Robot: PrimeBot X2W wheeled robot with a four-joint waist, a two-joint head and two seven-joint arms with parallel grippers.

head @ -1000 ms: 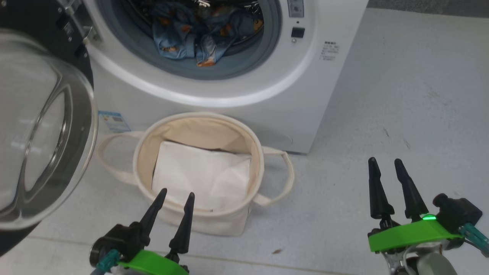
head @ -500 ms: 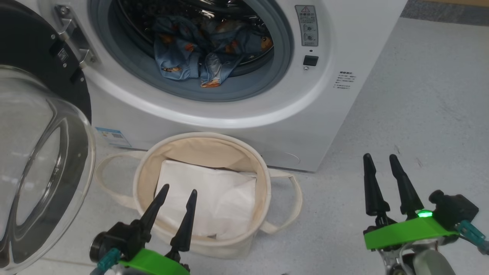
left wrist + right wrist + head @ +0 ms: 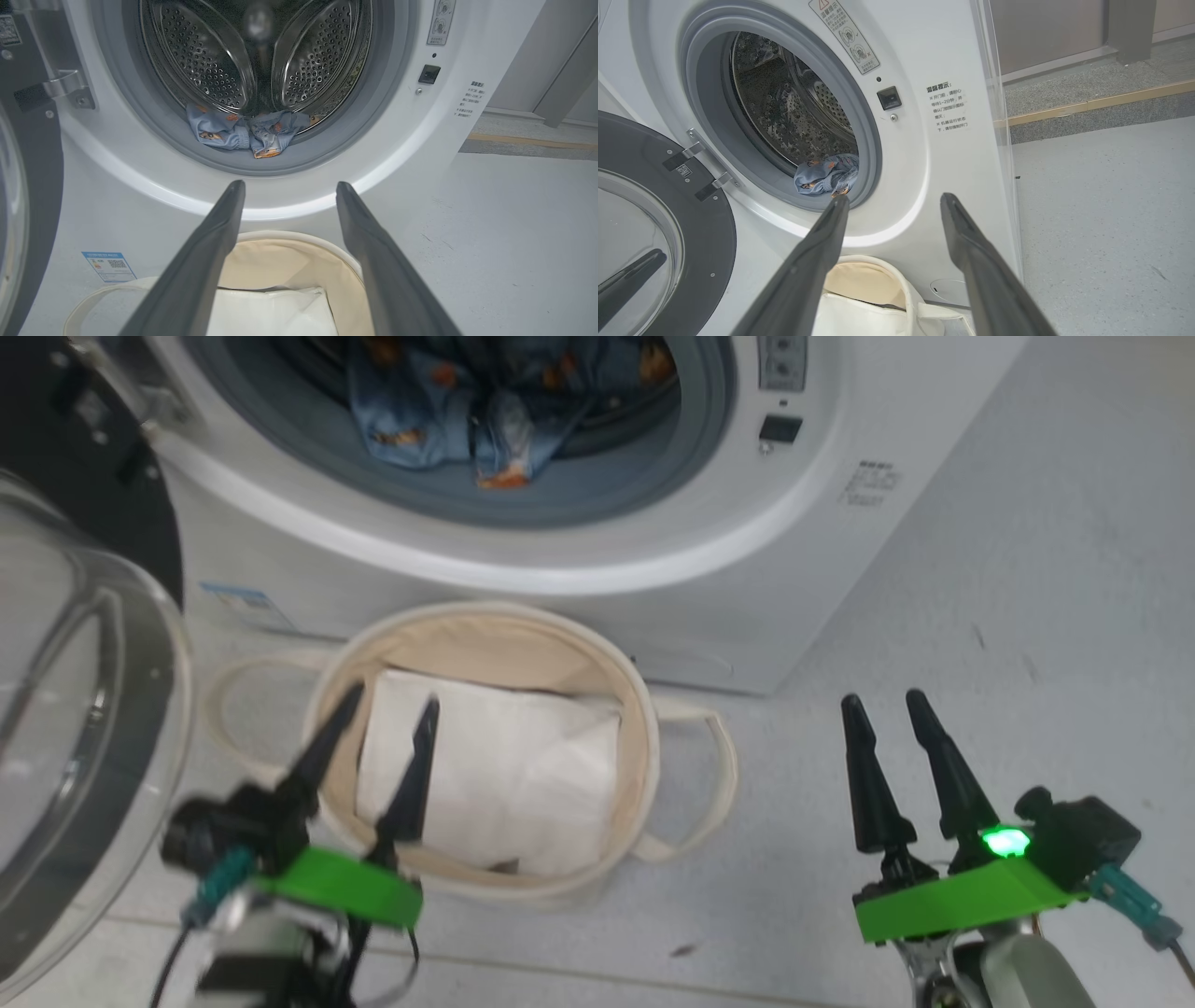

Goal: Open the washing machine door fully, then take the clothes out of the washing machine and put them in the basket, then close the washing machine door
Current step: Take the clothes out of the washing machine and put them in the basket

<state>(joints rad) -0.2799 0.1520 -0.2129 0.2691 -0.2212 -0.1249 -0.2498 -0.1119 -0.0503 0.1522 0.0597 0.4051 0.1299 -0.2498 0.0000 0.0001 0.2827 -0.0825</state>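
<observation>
So the washing machine door is swung wide open. It hangs off its hinge on the left side of the washing machine, with the glass bulge facing the near side. The clothes are in the drum, a crumpled blue heap with orange bits. They sit right at the near lip, and one end flops onto the grey seal.

The basket sits on the floor just in front of the machine, below the drum opening. A loop handle sticks out on each side. Inside it lies a folded white sheet.

The left claw is spread with nothing between its fingers. It hovers over the near-left rim of the basket, tips pointing at the machine. From its wrist cam the fingers frame the bottom of the drum opening, and the clothes sit up past them, well apart.

The right claw is spread too and empty. It's off to the right of the basket over bare floor, tips aimed toward the machine's right corner.

There's also a little blue label low on the machine's front at the left, close to the door.
</observation>
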